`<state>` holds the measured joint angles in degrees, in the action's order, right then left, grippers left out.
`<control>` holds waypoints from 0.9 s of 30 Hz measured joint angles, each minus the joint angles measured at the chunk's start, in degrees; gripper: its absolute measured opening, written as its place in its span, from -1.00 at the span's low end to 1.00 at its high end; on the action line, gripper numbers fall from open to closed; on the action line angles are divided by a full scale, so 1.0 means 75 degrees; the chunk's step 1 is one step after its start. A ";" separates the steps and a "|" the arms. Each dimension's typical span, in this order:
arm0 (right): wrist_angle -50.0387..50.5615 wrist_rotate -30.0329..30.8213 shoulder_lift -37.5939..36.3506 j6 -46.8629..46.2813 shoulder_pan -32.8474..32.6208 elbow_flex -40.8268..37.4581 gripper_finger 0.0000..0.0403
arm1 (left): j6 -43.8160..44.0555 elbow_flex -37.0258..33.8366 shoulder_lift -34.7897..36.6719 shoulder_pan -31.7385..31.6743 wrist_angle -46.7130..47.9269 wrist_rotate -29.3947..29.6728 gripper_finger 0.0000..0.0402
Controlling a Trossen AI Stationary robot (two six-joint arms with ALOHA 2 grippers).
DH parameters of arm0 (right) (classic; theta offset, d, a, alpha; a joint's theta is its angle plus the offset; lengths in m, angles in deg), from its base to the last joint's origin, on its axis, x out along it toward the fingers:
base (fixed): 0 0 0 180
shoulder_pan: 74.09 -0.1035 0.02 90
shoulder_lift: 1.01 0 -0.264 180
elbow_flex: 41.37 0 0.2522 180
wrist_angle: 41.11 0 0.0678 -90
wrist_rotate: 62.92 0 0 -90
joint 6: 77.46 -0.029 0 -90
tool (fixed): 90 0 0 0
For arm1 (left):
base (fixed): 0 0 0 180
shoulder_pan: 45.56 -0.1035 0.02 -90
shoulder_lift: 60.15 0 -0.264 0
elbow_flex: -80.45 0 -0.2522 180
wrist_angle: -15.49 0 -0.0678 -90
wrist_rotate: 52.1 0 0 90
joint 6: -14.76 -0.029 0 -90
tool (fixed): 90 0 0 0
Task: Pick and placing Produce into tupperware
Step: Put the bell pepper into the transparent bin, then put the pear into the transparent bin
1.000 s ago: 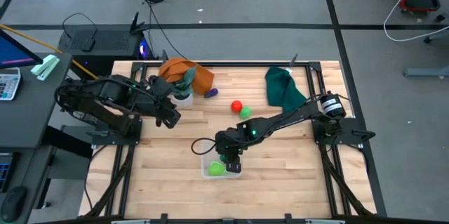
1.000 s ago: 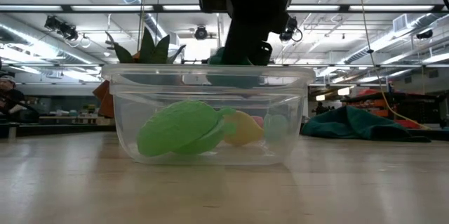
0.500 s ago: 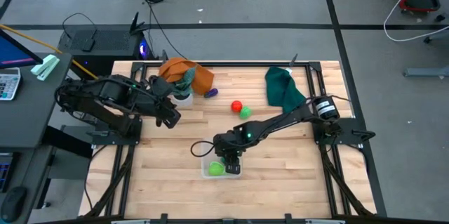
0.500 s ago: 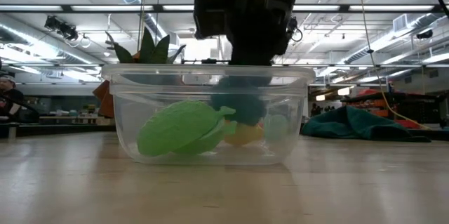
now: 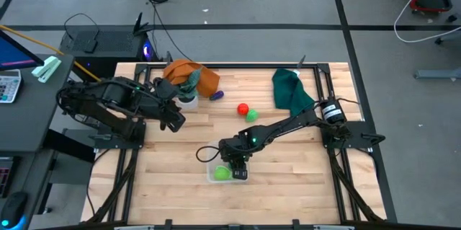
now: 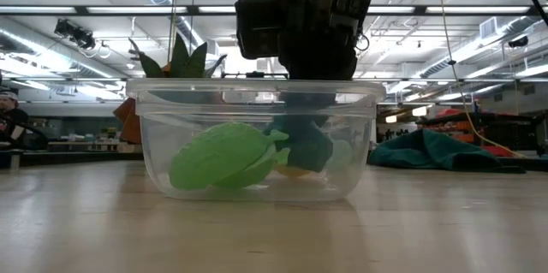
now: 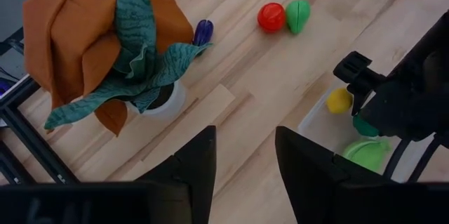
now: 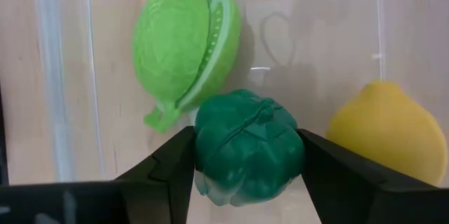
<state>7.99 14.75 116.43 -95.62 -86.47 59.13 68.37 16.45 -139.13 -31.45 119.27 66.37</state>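
The clear tupperware (image 5: 216, 175) sits near the table's near edge, and it stands in the middle of the low view. On its floor lie a light green piece (image 8: 186, 48) and a yellow piece (image 8: 382, 136). My right gripper (image 8: 249, 161) reaches down inside it, shut on a dark green piece (image 8: 249, 147). A red piece (image 5: 243, 109), a green piece (image 5: 251, 115) and a purple piece (image 5: 217, 95) lie on the table farther off. My left gripper (image 7: 245, 147) waits open beside the potted plant (image 7: 144, 76). My right gripper pinches the dark green piece by its two opposite sides (image 8: 203, 150) between its fingers (image 8: 168, 168), from above, pointing down. The piece (image 6: 301, 143) sits low inside the tupperware, beside the light green piece (image 6: 227, 155). Whether it touches the floor I cannot tell.
An orange cloth (image 5: 189, 75) lies behind the white plant pot (image 5: 189, 100) at the far left. A dark green cloth (image 5: 290, 89) lies at the far right. Bare wood stretches left and right of the tupperware along the near edge.
My right gripper has gone down into the tupperware with the dark green piece: a second ago the piece was at the rim, now it is low between the light green and yellow pieces. The gripper stays shut on it.
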 joint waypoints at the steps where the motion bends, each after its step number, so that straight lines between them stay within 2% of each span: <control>1: -0.0002 -0.0004 0.0000 0.0002 0.0000 0.0000 -0.04 | 0.0000 0.0000 0.0000 0.0000 0.0000 -0.0003 -0.22; 12: 0.0105 -0.0042 -0.0067 0.0016 -0.0020 0.0000 0.22 | 0.0015 0.0000 0.0000 0.0000 0.0000 0.0000 -0.25; 20: 0.0597 0.0037 -0.0412 0.0168 0.0032 0.0503 0.24 | 0.0026 0.0000 -0.0003 0.0000 -0.0003 0.0000 -0.22; 27: 0.2180 0.1039 -0.0759 0.0793 0.0107 0.1456 0.21 | 0.0166 0.0000 -0.0003 0.0000 0.0001 -0.0003 -0.25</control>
<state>24.34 22.54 110.74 -89.67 -85.66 70.05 69.62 16.45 -139.15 -31.45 119.28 66.35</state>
